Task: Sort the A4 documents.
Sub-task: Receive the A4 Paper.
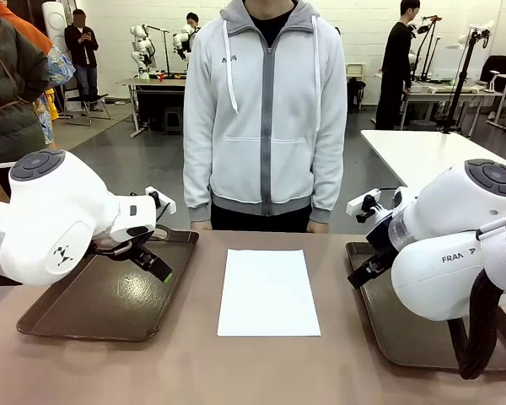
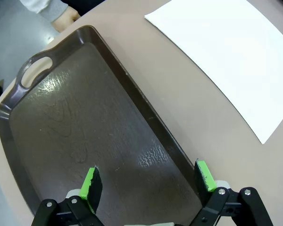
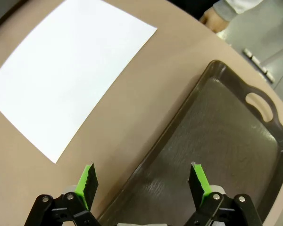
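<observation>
A4 sheet (image 1: 268, 291) lies flat at centre of table (image 1: 177, 371), long axis toward the person (image 1: 266, 110), between left gripper (image 2: 148, 176) and right gripper (image 3: 144, 176), both spread wide, empty, neither clearly nearer.

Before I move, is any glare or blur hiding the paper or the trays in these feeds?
Front view: even light, sharp, the A4 sheet plainly edged. Left wrist view: bright glints on the left tray, rim slightly bowed by the wide lens. Right wrist view: fainter sheen on the right tray; sheet bright, featureless.
</observation>
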Robot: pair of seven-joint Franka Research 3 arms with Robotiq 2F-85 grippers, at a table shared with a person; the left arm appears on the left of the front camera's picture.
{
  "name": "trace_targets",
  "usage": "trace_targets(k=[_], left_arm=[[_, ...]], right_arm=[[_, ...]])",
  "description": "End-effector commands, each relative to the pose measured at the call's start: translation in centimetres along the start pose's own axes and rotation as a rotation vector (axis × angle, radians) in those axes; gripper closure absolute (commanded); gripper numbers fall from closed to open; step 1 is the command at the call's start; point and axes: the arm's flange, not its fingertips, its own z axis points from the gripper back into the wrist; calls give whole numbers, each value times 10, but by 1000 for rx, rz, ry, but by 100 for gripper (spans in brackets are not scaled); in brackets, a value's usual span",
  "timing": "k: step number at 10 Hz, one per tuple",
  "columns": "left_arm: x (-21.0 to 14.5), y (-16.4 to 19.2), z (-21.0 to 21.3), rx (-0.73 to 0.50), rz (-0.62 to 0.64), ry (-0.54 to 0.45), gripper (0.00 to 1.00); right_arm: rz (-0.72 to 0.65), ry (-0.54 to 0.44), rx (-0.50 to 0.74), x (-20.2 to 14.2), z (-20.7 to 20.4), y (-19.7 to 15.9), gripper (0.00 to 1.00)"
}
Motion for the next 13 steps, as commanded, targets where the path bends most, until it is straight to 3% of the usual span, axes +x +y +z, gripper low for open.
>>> trace_targets(k=[1,4,6,8,11,13], left_arm=[[-14,8,26,-75,25,-52,0],[-30,32,78,-197,36,-91,0],[-38,51,99,-165,-3,-147,0],[-43,67,110,-134,-60,-203,0],[-56,79,122,-218,-37,-282,0],[-65,83,131,-250,-51,-273,0]], right_arm=[[12,-40,55,-4,32,-9,0],[-19,-147,166,-3,81,-44,0],[-53,-168,249,-8,104,-69,0],[-93,-165,209,-14,124,-86,0],[-117,-206,135,-29,151,-98,0],[-142,-227,112,-38,161,-107,0]])
